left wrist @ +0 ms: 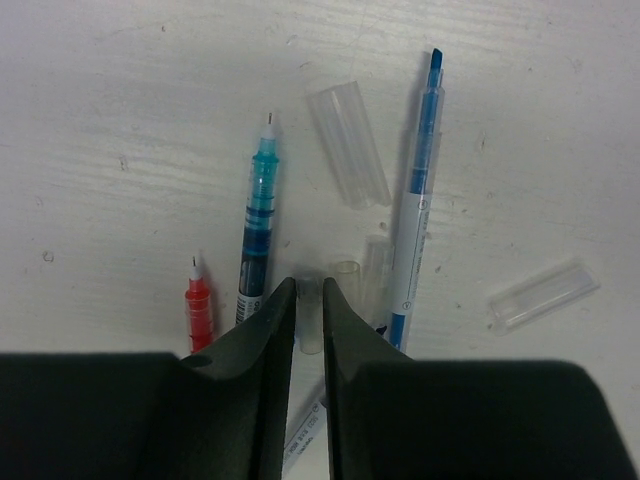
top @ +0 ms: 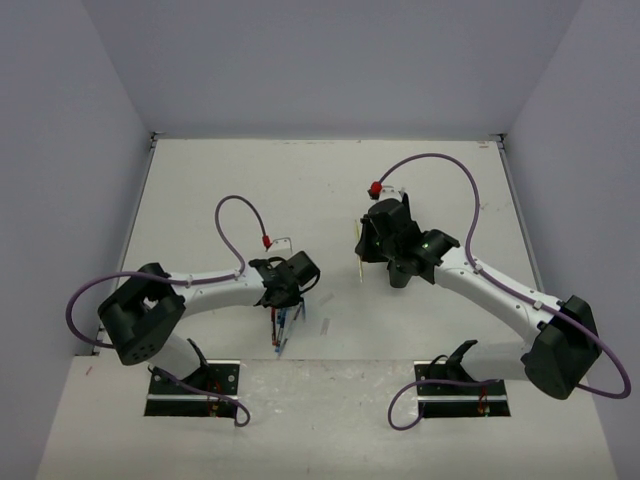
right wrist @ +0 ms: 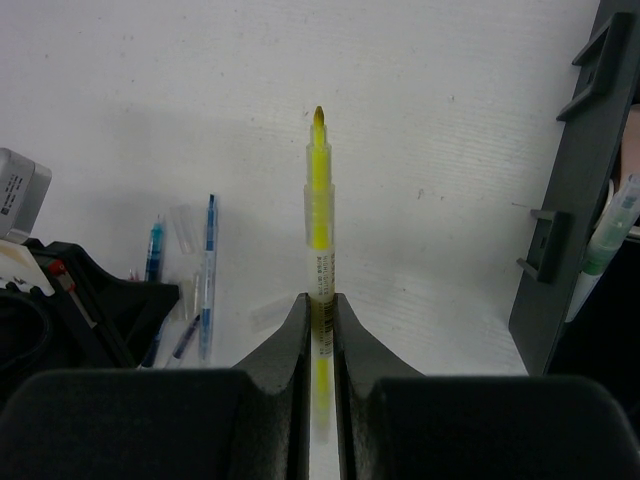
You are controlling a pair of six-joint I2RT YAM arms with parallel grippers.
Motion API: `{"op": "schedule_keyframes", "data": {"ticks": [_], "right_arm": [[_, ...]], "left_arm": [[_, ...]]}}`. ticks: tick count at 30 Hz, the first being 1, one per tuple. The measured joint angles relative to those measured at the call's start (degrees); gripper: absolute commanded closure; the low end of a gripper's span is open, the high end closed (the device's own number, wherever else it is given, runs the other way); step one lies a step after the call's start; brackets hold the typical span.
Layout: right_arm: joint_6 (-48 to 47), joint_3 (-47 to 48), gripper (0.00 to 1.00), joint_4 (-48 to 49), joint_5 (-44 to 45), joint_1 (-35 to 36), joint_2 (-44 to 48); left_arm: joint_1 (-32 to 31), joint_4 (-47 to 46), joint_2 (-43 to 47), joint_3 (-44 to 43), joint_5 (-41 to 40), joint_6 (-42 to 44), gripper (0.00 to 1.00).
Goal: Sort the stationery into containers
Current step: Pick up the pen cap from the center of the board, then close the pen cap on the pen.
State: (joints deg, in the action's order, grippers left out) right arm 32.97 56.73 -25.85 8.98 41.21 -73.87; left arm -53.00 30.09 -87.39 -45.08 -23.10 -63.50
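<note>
My right gripper (right wrist: 320,298) is shut on a yellow highlighter (right wrist: 319,200), uncapped, tip pointing away, held above the table. In the top view it (top: 375,240) holds the highlighter (top: 358,243) at the table's middle. The black organiser tray (right wrist: 568,200) stands just right of it, with a pale green marker (right wrist: 606,240) inside. My left gripper (left wrist: 310,285) is low on the table, shut on a clear pen cap (left wrist: 310,318). Around it lie a teal pen (left wrist: 260,215), a red pen (left wrist: 199,305) and a blue highlighter (left wrist: 420,200). In the top view the tray is hidden under the right arm.
Loose clear caps lie by the pens: one far (left wrist: 348,143), one at the right (left wrist: 542,295), one beside the blue highlighter (left wrist: 375,270). The pen cluster (top: 283,328) sits near the front edge. The left gripper (right wrist: 70,300) shows at the right wrist view's left.
</note>
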Motion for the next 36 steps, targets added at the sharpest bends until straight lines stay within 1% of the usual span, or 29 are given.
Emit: {"op": "schedule_keyframes", "data": {"ticks": [2,4,5,6,12,16,19,23,26,29,33,36], "right_arm": [[0.00,0.00,1.00,0.00,-0.01,0.00,0.00],[0.00,0.00,1.00,0.02,-0.12,0.00,0.00],[0.00,0.00,1.00,0.02,-0.19,0.00,0.00],[0.00,0.00,1.00,0.02,-0.26,0.00,0.00],[-0.06,-0.06,1.00,0.28,-1.36,0.00,0.04],[-0.81,-1.76,1.00,2.60,-4.57,-0.03,1.17],[-1.65,-6.27,1.00,7.28,-9.53,-0.09,4.30],[-1.06,-16.67,1.00,19.19,-18.09,-0.09,10.78],[0.54,-22.94,1.00,30.26,-25.17,-0.07,13.50],[2.71,-26.98,1.00,40.19,-30.64,0.19,14.38],[3.97,-27.57,1.00,47.83,-34.32,1.31,14.38],[4.05,-27.13,1.00,50.65,-35.24,2.36,14.38]], "left_arm": [[-0.02,-0.23,-0.20,0.00,-0.02,-0.01,0.83],[-0.04,-0.61,-0.37,-0.02,-0.09,-0.01,0.92],[-0.04,-0.75,-0.43,-0.02,-0.14,-0.01,0.99],[-0.06,-0.85,-0.50,-0.02,-0.22,-0.01,1.00],[-0.06,-1.52,-0.68,-0.25,-0.62,-0.06,1.00],[-0.06,-0.66,-0.01,-0.77,-1.47,0.75,1.00],[-0.06,0.93,2.94,-3.40,-3.17,2.84,1.00],[-0.06,-0.12,8.18,-10.01,-7.29,8.99,1.00],[-0.06,-5.00,12.93,-12.34,-9.20,15.38,1.00],[-0.06,-12.08,18.45,-12.23,-9.31,21.85,1.00],[-0.06,-25.52,26.50,-8.75,-6.56,28.04,1.00],[-0.06,-33.02,31.54,-5.41,-4.33,30.02,1.00]]}}
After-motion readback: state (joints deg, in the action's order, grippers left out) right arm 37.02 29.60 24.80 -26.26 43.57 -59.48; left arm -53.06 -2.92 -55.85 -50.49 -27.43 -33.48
